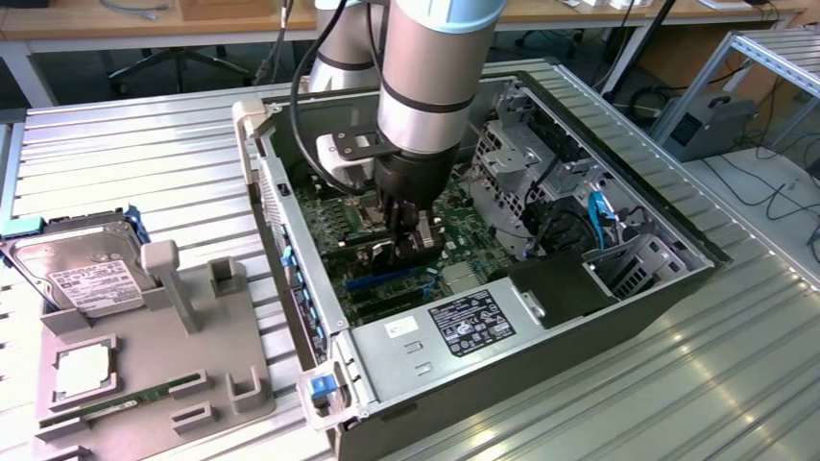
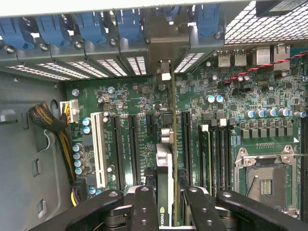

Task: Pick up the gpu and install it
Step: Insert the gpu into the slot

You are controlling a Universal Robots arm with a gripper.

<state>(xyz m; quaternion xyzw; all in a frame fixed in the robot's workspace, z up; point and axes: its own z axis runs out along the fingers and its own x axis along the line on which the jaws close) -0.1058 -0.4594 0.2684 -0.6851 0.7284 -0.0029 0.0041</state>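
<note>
Green, black-faced flat gpu card [image 2: 164,161] is pinched edge-on by the black end effector [image 2: 167,196], held upright over the green motherboard [image 2: 130,103] inside the open black computer case [image 1: 564,370].

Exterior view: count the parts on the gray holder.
3 on the gray holder: hard drive at the far end, processor in the middle, RAM stick along the near edge. None looks hidden.

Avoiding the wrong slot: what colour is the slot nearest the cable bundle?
The slot is white; wrist view shows it best.
</note>
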